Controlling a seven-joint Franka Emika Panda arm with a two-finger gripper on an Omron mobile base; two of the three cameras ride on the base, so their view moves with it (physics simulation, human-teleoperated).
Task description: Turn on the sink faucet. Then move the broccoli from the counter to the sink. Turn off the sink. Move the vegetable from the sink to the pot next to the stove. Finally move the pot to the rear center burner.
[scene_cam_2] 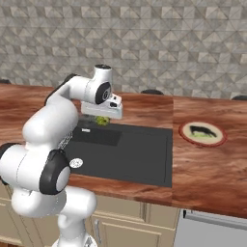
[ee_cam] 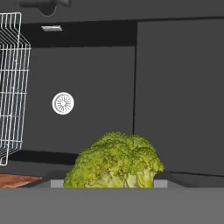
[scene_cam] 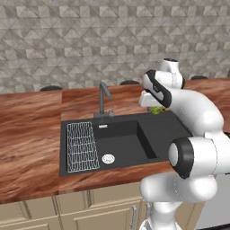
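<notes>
The broccoli [ee_cam: 116,162] sits clamped in the gripper [scene_cam_2: 102,118], raised above the far right of the black sink [scene_cam: 161,130], so, as I judge it, only the pot transfer and the burner move remain.

Both base views look forward and down from behind the arm, one from its left, one from its right, sharing the dark sink [scene_cam: 121,143] and wooden tabletop [scene_cam: 29,130]. The hand view sits close above the sink basin, facing the drain [ee_cam: 63,103].
</notes>
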